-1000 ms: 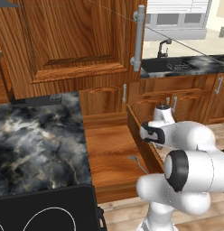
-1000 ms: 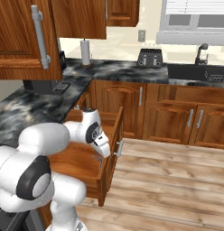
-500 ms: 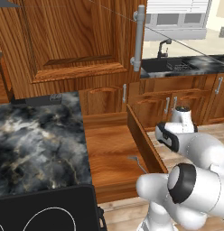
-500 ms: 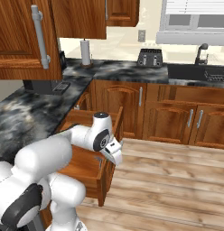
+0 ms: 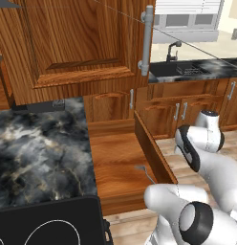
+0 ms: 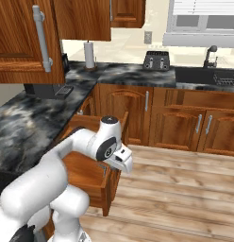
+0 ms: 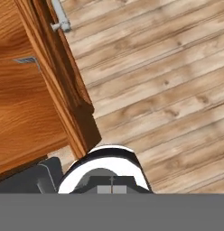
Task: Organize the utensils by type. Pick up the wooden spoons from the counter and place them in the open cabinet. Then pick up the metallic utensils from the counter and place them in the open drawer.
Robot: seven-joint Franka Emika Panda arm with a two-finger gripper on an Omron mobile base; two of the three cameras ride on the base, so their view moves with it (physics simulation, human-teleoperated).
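Note:
The open drawer (image 5: 115,158) of reddish-brown wood stands pulled out below the black marbled counter (image 5: 39,153). A thin grey metallic utensil (image 5: 144,172) lies on the drawer's bottom near its right side, and in the hand view it shows as the metallic utensil (image 7: 27,60) behind the drawer's front panel. My gripper (image 6: 123,163) hangs outside the drawer's front corner, over the plank floor, shut and with nothing in it. The wooden spoons are out of view. The open cabinet's door (image 5: 77,43) is swung wide above the counter, hiding the inside.
A stovetop (image 5: 48,225) sits at the near end of the counter. A toaster (image 6: 154,60), a paper towel roll (image 6: 89,55) and a sink (image 6: 208,75) line the back counter. Plank floor (image 6: 185,189) stretches right of the drawer.
My arm has swung right, carrying the hand from above the drawer's front edge out over the floor. The utensil in the drawer has stayed put.

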